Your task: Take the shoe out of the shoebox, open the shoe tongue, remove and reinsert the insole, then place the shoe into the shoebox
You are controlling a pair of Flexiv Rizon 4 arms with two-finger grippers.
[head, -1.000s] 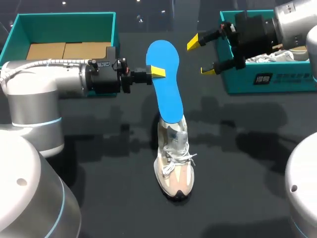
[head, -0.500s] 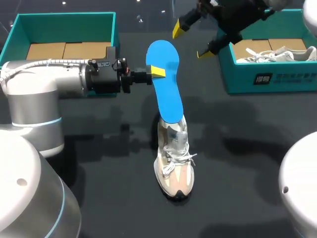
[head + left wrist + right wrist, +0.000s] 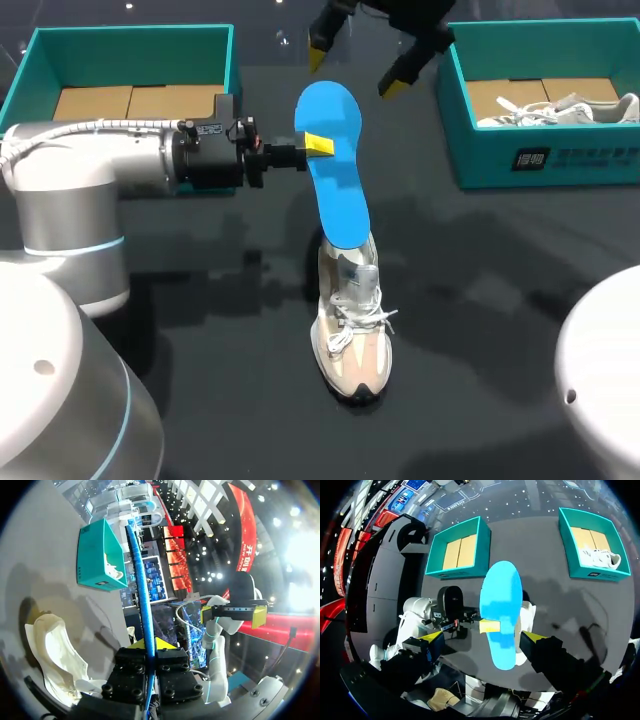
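My left gripper (image 3: 318, 146) is shut on the edge of a blue insole (image 3: 330, 160), held tilted over the table's middle. The insole's near end meets the opening of a beige and white shoe (image 3: 352, 320) that stands on the table with its toe toward me. In the left wrist view the insole (image 3: 142, 575) runs edge-on out from between the fingers (image 3: 141, 643), with the shoe (image 3: 55, 655) beside them. My right gripper (image 3: 360, 55) hangs open above the insole's far end. From its wrist the insole (image 3: 501, 610) lies below its spread fingers (image 3: 535, 636).
A teal shoebox (image 3: 520, 160) at the right rear holds a second white shoe (image 3: 560, 108). Another teal box (image 3: 130, 40) with a cardboard bottom stands at the left rear. My left arm (image 3: 90, 170) stretches across in front of it.
My right arm has swung left and up, from in front of the right shoebox to above the insole's far end, its fingers still spread. The left arm, insole and shoe have not moved.
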